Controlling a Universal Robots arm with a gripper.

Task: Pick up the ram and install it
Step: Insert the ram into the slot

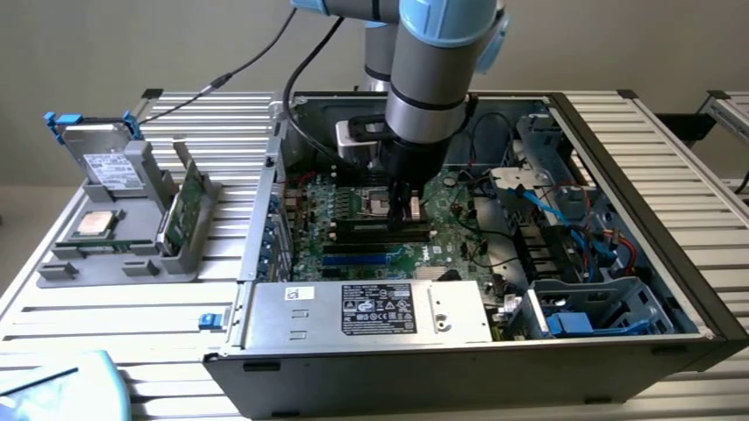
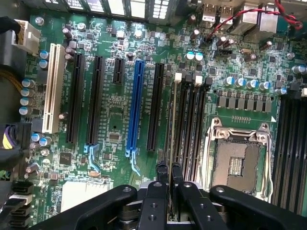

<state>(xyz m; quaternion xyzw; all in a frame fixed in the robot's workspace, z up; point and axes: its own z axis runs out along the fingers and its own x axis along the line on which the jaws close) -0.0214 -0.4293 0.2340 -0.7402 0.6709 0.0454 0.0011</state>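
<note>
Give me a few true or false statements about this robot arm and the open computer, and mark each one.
1. The gripper is inside the open computer case. True.
2. Its jaws stand wide open. False: they are closed on the thin ram, seen edge-on.
3. The processor socket holds a chip. False: it looks empty.
4. The motherboard has one long blue slot. True.
5. The grey parts holder stands at the exterior view's right. False: at its left.
</note>
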